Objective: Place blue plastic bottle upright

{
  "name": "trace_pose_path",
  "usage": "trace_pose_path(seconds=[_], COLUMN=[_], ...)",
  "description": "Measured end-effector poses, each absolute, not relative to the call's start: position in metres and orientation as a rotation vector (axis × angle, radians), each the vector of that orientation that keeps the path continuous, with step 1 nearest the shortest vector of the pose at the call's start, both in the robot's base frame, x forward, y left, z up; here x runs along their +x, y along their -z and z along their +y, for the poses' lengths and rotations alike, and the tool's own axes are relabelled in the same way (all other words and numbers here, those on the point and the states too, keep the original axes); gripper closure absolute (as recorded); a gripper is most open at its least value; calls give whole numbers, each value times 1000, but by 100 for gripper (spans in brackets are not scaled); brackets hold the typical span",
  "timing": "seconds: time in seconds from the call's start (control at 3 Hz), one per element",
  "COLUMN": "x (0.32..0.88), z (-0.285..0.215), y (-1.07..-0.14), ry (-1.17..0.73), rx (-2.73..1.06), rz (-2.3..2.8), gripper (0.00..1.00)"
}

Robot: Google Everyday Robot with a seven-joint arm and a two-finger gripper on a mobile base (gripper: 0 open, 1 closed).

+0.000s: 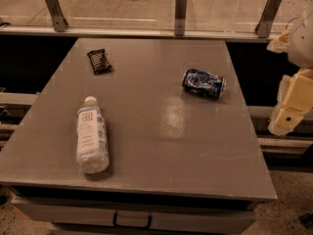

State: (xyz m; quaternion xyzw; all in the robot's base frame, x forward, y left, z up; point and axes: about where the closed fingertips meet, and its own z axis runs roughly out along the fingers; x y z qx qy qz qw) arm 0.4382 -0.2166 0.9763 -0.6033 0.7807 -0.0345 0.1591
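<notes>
The blue plastic bottle (91, 137) lies on its side on the grey table (161, 131), at the front left. It is clear plastic with a white-and-blue label, and its white cap (90, 101) points toward the far edge. My gripper (289, 112) hangs at the right edge of the view, beyond the table's right side. It is far from the bottle and holds nothing that I can see.
A crushed blue can (204, 82) lies on its side at the table's mid right. A small dark snack packet (99, 61) lies at the far left. A glass railing with metal posts (181, 13) runs behind the table.
</notes>
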Motion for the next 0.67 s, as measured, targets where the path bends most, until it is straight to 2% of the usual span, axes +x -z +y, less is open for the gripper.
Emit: trace_pose_path(seconds=[0.33, 0.67], x=[438, 450], z=[-217, -178], y=[-976, -964], ry=[99, 39], rx=[-1724, -1722], rz=[2232, 2222], gripper=[0, 0])
